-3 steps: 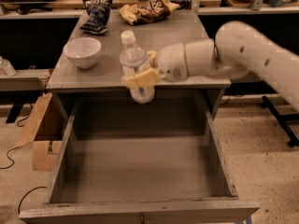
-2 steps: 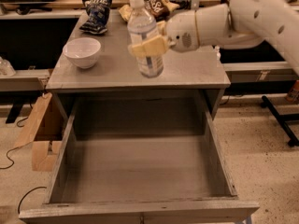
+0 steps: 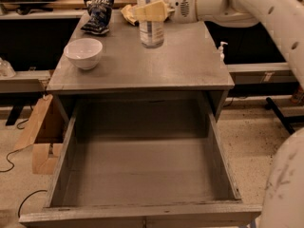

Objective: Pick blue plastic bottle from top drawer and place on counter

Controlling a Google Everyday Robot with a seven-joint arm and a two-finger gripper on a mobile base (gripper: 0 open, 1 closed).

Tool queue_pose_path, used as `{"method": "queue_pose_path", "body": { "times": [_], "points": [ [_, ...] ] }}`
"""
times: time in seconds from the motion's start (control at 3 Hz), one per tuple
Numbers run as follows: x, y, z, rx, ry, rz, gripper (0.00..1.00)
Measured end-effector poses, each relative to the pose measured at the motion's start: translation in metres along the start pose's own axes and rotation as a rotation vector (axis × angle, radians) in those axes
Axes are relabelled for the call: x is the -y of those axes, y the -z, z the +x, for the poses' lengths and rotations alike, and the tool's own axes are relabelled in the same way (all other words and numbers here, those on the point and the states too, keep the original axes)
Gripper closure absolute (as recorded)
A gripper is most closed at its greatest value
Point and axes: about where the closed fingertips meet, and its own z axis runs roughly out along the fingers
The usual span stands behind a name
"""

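The blue plastic bottle (image 3: 151, 28) is clear with a pale label band; its cap is cut off by the top edge. It is held upright over the back middle of the grey counter (image 3: 180, 65), its base well above the surface. My gripper (image 3: 151, 11) comes in from the right on a white arm and is shut on the bottle, its tan fingers (image 3: 148, 11) clamped across the bottle's middle. The top drawer (image 3: 142, 175) stands pulled out below the counter with a bare grey floor.
A white bowl (image 3: 83, 52) sits at the counter's left. A dark snack bag (image 3: 98, 14) lies at the back left. A small white pump dispenser (image 3: 221, 49) stands beyond the right edge. A cardboard box (image 3: 42, 137) is on the floor at left.
The gripper has carried the bottle up out of the drawer area and back over the counter. The view has not moved.
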Motion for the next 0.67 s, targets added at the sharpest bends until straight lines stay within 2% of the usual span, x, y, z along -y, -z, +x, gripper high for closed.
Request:
{"method": "queue_pose_path", "body": {
  "times": [0.33,0.67],
  "points": [
    [0.036,-0.017,0.016,0.062,-0.004,0.092,1.0],
    [0.059,-0.034,0.053,0.092,0.049,0.16,1.0]
  ]
}}
